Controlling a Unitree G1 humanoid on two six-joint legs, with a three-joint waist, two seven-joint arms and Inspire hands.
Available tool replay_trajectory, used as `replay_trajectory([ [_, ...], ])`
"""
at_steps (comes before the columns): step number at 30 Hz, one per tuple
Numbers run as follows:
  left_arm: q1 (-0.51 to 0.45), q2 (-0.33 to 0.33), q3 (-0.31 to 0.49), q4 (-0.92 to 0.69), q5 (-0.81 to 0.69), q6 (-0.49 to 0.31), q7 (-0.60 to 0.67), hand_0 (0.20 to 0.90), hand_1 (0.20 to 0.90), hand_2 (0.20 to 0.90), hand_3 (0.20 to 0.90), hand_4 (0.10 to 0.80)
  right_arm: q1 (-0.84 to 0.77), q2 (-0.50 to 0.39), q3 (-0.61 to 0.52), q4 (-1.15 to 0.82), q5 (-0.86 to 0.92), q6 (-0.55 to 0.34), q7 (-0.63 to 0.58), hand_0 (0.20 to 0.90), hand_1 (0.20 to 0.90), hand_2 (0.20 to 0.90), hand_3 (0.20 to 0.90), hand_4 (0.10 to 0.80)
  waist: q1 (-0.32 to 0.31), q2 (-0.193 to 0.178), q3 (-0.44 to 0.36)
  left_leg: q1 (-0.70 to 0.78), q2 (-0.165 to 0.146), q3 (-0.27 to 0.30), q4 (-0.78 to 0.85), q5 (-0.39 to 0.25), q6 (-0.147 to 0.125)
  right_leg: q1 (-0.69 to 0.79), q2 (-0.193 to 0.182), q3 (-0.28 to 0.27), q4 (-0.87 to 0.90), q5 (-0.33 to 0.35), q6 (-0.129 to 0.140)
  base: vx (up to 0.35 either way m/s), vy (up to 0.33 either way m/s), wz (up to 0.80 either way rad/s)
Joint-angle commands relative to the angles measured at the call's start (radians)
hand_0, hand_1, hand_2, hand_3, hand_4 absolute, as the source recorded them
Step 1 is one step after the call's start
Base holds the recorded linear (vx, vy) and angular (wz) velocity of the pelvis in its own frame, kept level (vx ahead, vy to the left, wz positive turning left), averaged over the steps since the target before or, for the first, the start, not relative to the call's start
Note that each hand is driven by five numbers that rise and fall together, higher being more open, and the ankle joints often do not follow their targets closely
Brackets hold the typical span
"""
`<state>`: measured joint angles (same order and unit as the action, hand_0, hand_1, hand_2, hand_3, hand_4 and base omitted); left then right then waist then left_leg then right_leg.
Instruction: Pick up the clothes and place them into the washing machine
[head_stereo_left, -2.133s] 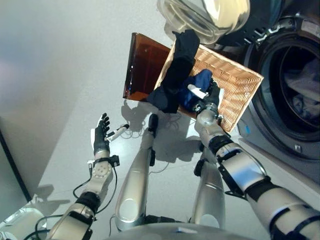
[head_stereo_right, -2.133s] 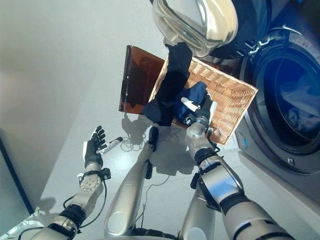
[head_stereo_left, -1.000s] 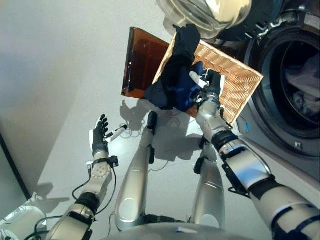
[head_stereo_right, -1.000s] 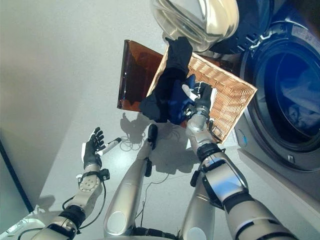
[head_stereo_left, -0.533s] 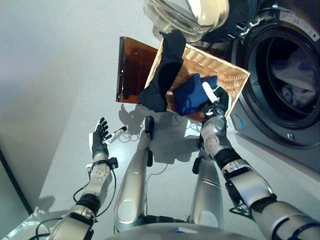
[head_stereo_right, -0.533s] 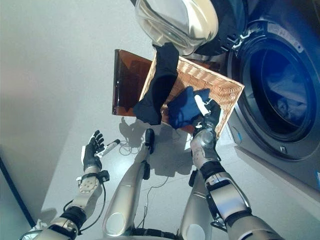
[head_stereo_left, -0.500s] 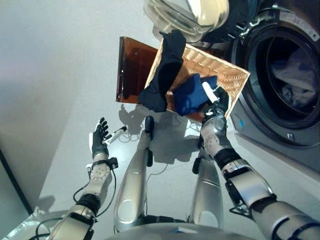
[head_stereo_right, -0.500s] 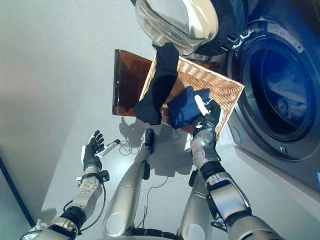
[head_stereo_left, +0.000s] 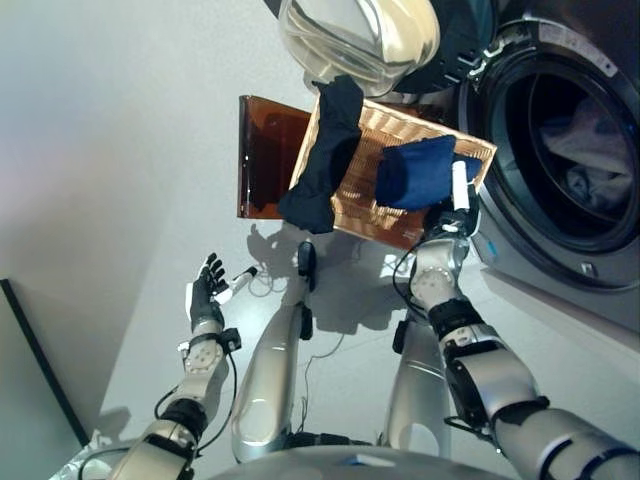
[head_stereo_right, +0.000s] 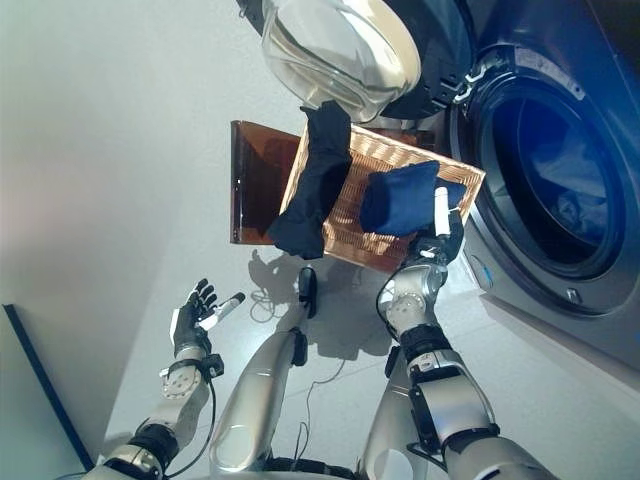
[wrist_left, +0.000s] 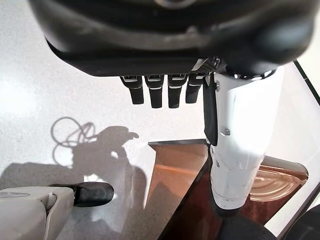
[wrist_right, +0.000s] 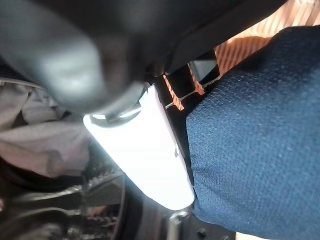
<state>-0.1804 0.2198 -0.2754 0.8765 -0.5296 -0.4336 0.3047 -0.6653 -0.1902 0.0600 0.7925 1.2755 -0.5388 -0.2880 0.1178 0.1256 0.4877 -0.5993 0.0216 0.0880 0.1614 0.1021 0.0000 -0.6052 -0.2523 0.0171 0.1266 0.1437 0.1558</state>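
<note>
Over the wicker basket (head_stereo_left: 372, 170), right hand (head_stereo_left: 452, 212) pinching blue garment (head_stereo_left: 415, 172).

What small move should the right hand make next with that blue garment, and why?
Probably carry the blue garment sideways toward the washing machine's drum opening. The right hand already pinches it clear above the wicker basket, and the door is open. The left hand hangs idle.

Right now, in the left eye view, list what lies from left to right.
Left hand → brown panel → black garment → blue garment → right hand → washing machine drum opening.
</note>
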Motion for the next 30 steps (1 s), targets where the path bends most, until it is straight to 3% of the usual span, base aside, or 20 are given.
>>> replay_trajectory([
  [1,0.066,-0.003,0.036,0.033,-0.032,-0.022,0.005,0.9,0.9,0.9,0.9,0.8,0.013,-0.035,-0.036,-0.151,0.028,-0.103,0.07,0.2,0.2,0.2,0.2,0.3,-0.013,0.062,-0.081,-0.009,-0.005,0.028,-0.032,-0.011,-0.059,0.036,0.008,0.044,0.108,-0.149,-0.03,-0.006,0.001,-0.03],
  [11,0.072,-0.017,0.064,0.066,-0.037,-0.03,-0.004,0.9,0.9,0.9,0.9,0.8,0.003,-0.063,-0.144,-0.241,0.093,-0.198,0.126,0.2,0.2,0.2,0.2,0.3,-0.032,0.076,-0.103,-0.008,-0.005,0.04,-0.024,-0.021,-0.059,0.024,0.01,0.064,0.118,-0.153,-0.031,-0.001,0.01,-0.05],
  [21,0.083,-0.023,0.063,0.091,-0.03,-0.042,-0.004,0.9,0.9,0.9,0.9,0.8,-0.053,-0.137,-0.284,-0.184,0.087,-0.276,0.032,0.2,0.2,0.2,0.2,0.3,-0.035,0.109,-0.129,-0.007,-0.009,0.048,-0.024,-0.022,-0.06,0.017,0.009,0.078,0.125,-0.156,-0.027,0.006,0.009,-0.05],
  [30,0.108,-0.017,0.042,0.074,-0.037,-0.047,-0.026,0.9,0.9,0.9,0.9,0.8,-0.129,-0.234,-0.321,-0.098,0.039,-0.27,-0.07,0.2,0.2,0.2,0.2,0.3,-0.031,0.146,-0.144,0.004,-0.015,0.057,-0.027,-0.026,-0.063,0.012,0.007,0.092,0.134,-0.17,-0.026,0.0,0.0,0.0],
])
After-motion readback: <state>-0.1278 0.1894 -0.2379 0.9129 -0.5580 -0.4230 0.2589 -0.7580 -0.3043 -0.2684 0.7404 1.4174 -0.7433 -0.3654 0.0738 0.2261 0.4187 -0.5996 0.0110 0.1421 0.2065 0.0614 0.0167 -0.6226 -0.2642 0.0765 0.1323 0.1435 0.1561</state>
